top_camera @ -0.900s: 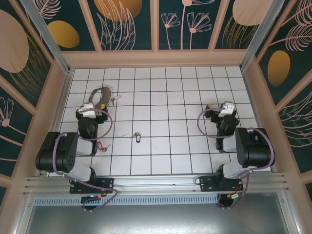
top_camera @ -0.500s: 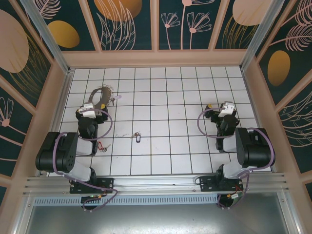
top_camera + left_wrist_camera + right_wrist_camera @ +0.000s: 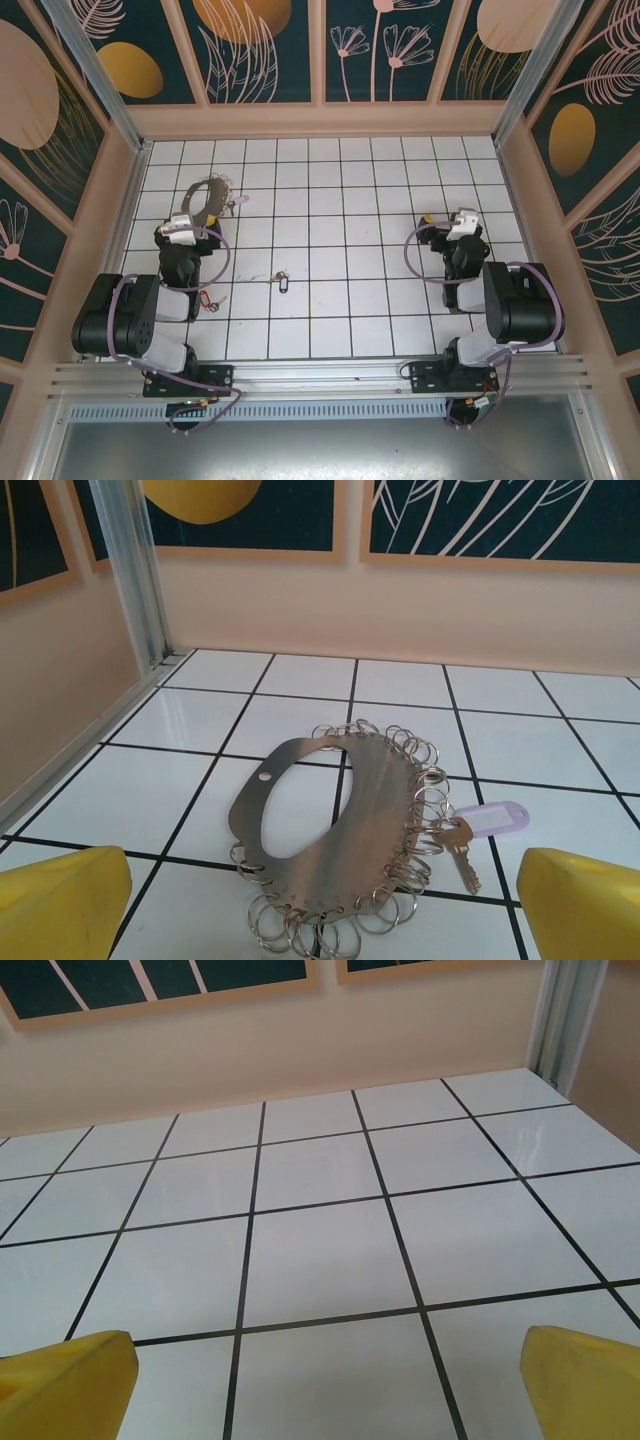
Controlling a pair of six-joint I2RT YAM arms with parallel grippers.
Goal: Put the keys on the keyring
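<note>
Pre-grasp step: hovering left gripper [image 3: 192, 222], right gripper [image 3: 462, 222], fingers spread wide, empty; next reaching for keyring [image 3: 330, 820] toward far-left corner, blue-tagged key waiting near table centre.

White tiled bench [image 3: 350, 190], black grid lines
Keyring [image 3: 205, 193] flat in upper left of frame; pale-tagged key [image 3: 238, 202] at its right edge
Left hand [image 3: 188, 226] just below keyring, pointing up frame
Blue-tagged key [image 3: 282, 282] near centre, well apart from keyring
Red-tagged key [image 3: 207, 298] lower left, just beside left arm [image 3: 120, 315]
Right hand [image 3: 463, 224] at right, over bare tiles
</note>
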